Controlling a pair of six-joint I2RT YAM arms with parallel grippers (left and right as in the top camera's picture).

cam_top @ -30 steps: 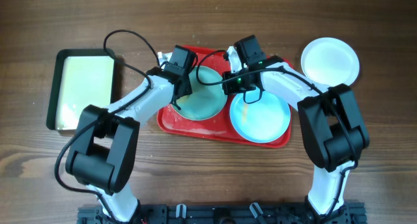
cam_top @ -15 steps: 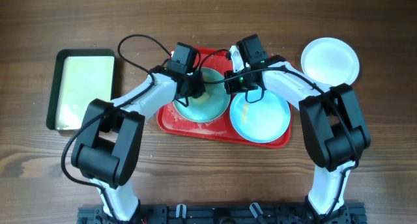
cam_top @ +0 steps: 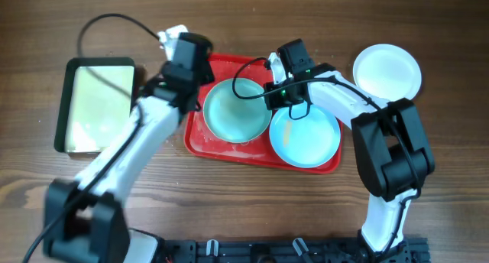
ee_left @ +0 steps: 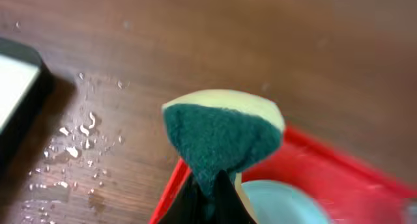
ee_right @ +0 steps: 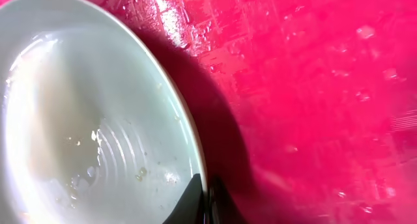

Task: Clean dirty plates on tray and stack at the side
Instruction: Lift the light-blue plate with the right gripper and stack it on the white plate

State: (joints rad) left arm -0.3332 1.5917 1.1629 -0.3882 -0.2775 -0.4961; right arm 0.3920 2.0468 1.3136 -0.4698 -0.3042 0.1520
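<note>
overhead, the left plate (cam_top: 235, 110) and right plate (cam_top: 306, 137), both pale blue, sit side by side on the red tray (cam_top: 229, 152); a white plate (cam_top: 386, 70) lies apart on the table at far right. the left gripper (ee_left: 212, 185), raised over the tray's left edge, is pinched tight on a green-and-yellow sponge (ee_left: 221, 129). the right gripper (ee_right: 203, 193) is clamped narrow on the left plate's rim; streaks and crumbs mark that plate. water drops (ee_left: 78, 129) bead on the wood near a cream tray (cam_top: 98, 105).
</note>
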